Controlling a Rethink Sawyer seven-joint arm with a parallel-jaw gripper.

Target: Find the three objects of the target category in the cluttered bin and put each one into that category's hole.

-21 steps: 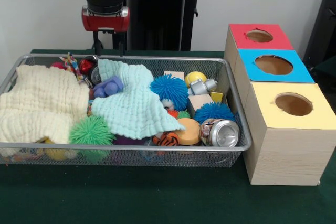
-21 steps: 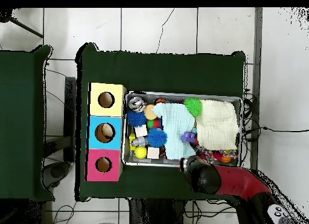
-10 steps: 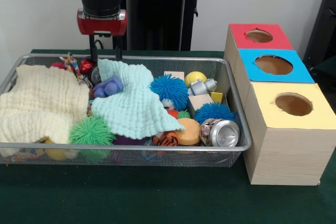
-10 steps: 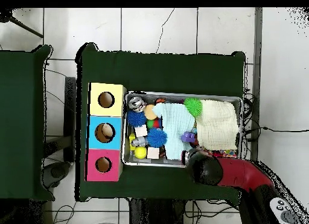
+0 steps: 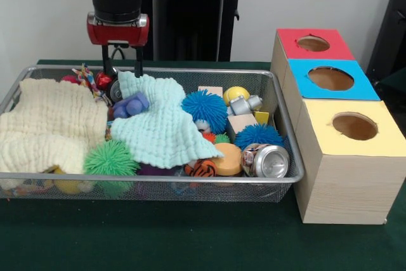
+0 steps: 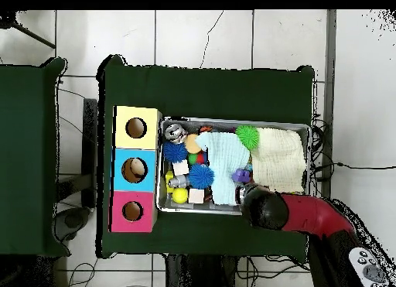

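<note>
The bin (image 5: pixel 158 190) is a silver wire-mesh basket packed with clutter; it also shows in the overhead view (image 6: pixel 232 122). My gripper (image 5: pixel 121 70) hangs open and empty over the bin's far edge. Its fingertips are just above the far corner of a mint cloth (image 5: pixel 158 128) and beside a small red toy (image 5: pixel 103 80). A purple toy (image 5: pixel 130 105) lies just in front of it. Three wooden boxes stand to the right, with red (image 5: pixel 336 50), blue (image 5: pixel 366 90) and yellow (image 5: pixel 355 148) tops, each with a round hole. In the overhead view my arm's wrist (image 6: pixel 267 210) hides the gripper.
A cream cloth (image 5: pixel 51 125) covers the bin's left end. Also in the bin are two blue spiky balls (image 5: pixel 205 109), a green spiky ball (image 5: pixel 111 158), a crushed can (image 5: pixel 266 160), a yellow ball (image 5: pixel 236 94), a wooden block (image 5: pixel 241 123) and an orange disc (image 5: pixel 228 158).
My gripper has shifted a little to the left in the front view and come slightly further over the bin's far edge. It stays open and empty. Nothing in the bin has moved.
</note>
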